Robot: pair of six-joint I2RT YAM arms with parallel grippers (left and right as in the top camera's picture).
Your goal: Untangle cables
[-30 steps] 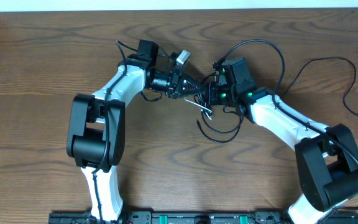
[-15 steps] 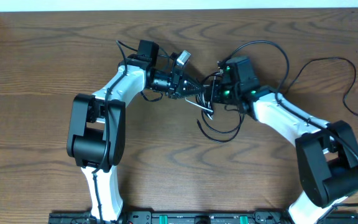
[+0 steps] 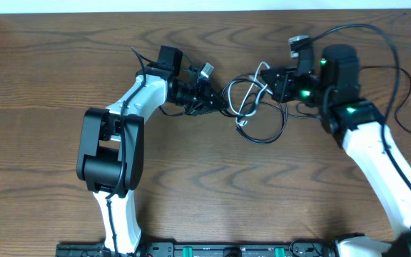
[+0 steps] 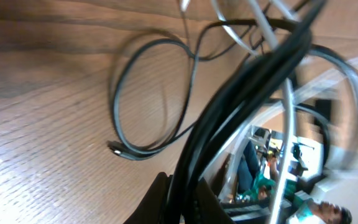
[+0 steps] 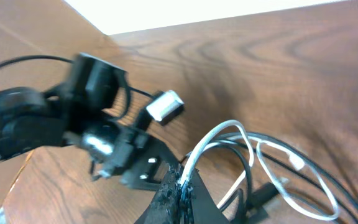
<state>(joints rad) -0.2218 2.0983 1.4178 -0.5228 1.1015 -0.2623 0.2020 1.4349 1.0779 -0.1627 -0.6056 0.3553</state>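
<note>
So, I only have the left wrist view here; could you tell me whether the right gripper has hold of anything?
Observer: Yes. In the right wrist view the right gripper is shut on the white cord, which loops out just beyond its fingertips.
Operator: Thank you. And how do the two grippers stand relative to each other?
Observer: From overhead they face each other and are apart. The left gripper is on the left and the right one is on the right. The white cord's loop is between them, and the black cords loop out on the near side.
</note>
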